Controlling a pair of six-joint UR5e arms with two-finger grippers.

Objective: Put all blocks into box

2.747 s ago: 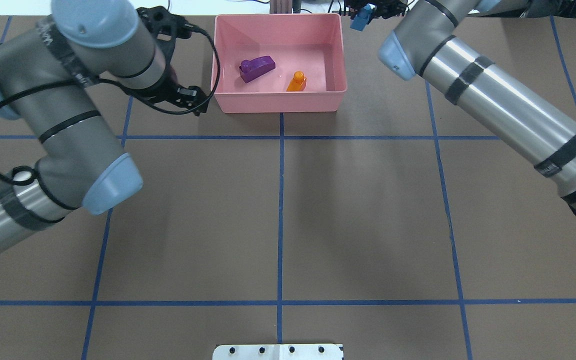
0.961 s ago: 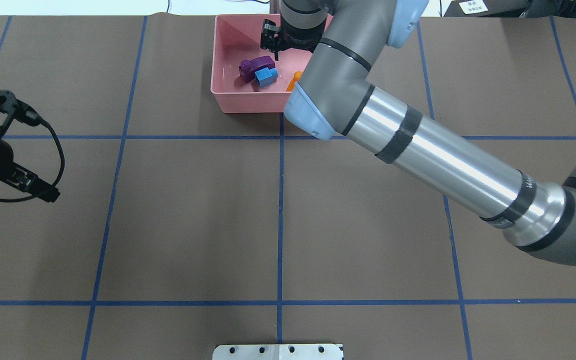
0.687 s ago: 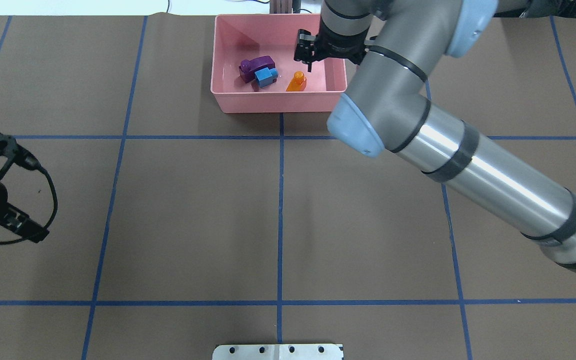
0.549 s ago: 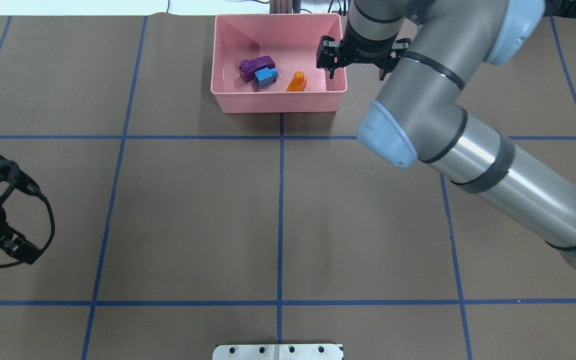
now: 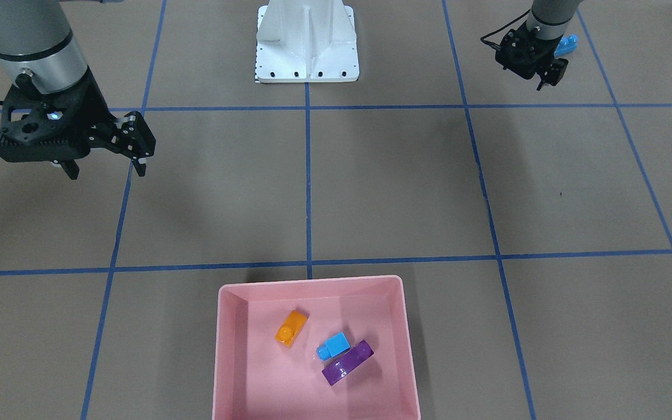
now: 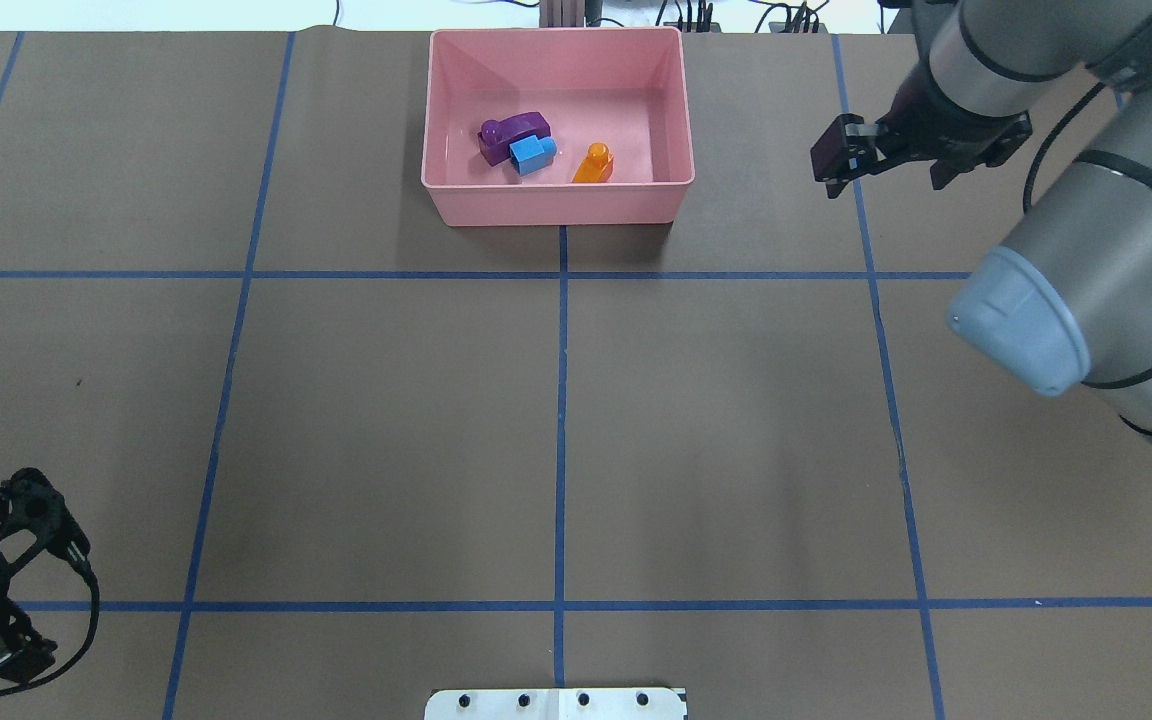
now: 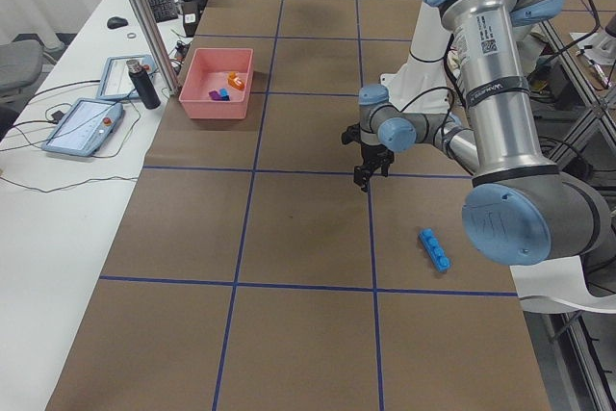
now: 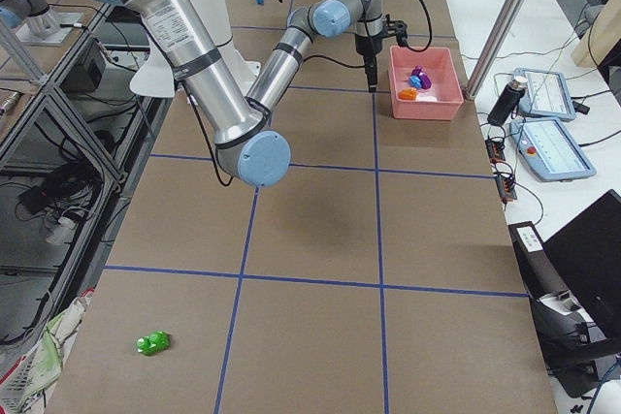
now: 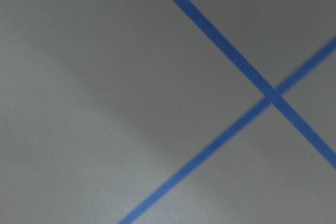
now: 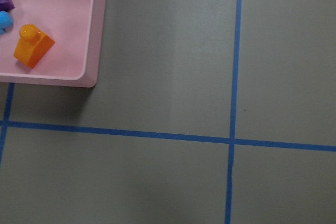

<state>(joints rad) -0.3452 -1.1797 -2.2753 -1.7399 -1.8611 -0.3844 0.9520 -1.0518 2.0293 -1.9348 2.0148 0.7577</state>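
Observation:
The pink box (image 6: pixel 556 207) stands at the far middle of the table. Inside it lie the purple block (image 6: pixel 513 129), the light-blue block (image 6: pixel 533 154) and the orange block (image 6: pixel 593 164); the right wrist view shows the orange block (image 10: pixel 32 45) too. My right gripper (image 6: pixel 884 166) hovers open and empty to the right of the box. A long blue block (image 7: pixel 434 249) lies on the table near the robot's left. My left gripper (image 5: pixel 549 79) hangs beside it, apparently open and empty. The green block (image 8: pixel 152 342) lies far off on the robot's right.
The white pedestal base (image 5: pixel 307 41) stands at the robot's edge of the table. Tablets (image 7: pixel 82 122), a dark bottle (image 7: pixel 144 84) and a metal post (image 7: pixel 144 16) stand past the far side, behind the box. Blue tape lines grid the brown tabletop (image 6: pixel 556 420).
The right gripper carried the light-blue block into the box, let it go and swung out to the right. The left arm drew back from the box to the near left.

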